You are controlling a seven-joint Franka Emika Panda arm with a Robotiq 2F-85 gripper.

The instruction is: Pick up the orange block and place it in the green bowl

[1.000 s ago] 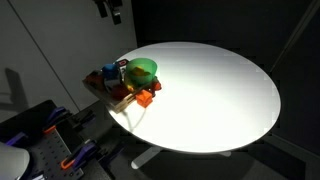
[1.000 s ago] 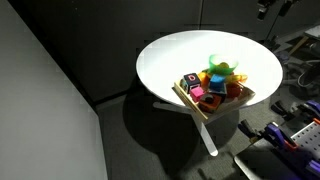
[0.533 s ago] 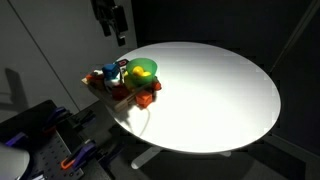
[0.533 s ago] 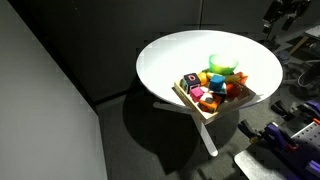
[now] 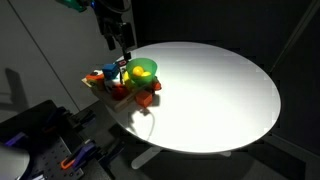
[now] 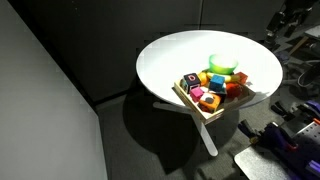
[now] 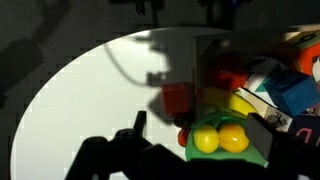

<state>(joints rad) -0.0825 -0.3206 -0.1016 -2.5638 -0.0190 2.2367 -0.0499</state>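
Note:
The green bowl (image 5: 143, 70) stands in the corner of a wooden tray, and shows in both exterior views (image 6: 222, 64). In the wrist view the bowl (image 7: 255, 155) holds two yellow round pieces. The orange block (image 5: 145, 97) lies next to the bowl at the tray's edge. In the wrist view it (image 7: 177, 98) lies in shadow just beyond the bowl. My gripper (image 5: 121, 46) hangs above the tray and bowl, open and empty. In the wrist view its fingers (image 7: 205, 135) straddle the bowl's rim. The arm shows at the picture's edge in an exterior view (image 6: 285, 20).
The wooden tray (image 5: 96, 86) holds several coloured blocks, red, blue, yellow and pink (image 6: 203, 95). It sits close to the round table's edge (image 5: 130, 125). The rest of the white tabletop (image 5: 220, 90) is bare. Robot equipment stands below the table (image 5: 45, 140).
My gripper has come down from the top of the picture and moved toward the tray and bowl. The blocks and the bowl have not moved.

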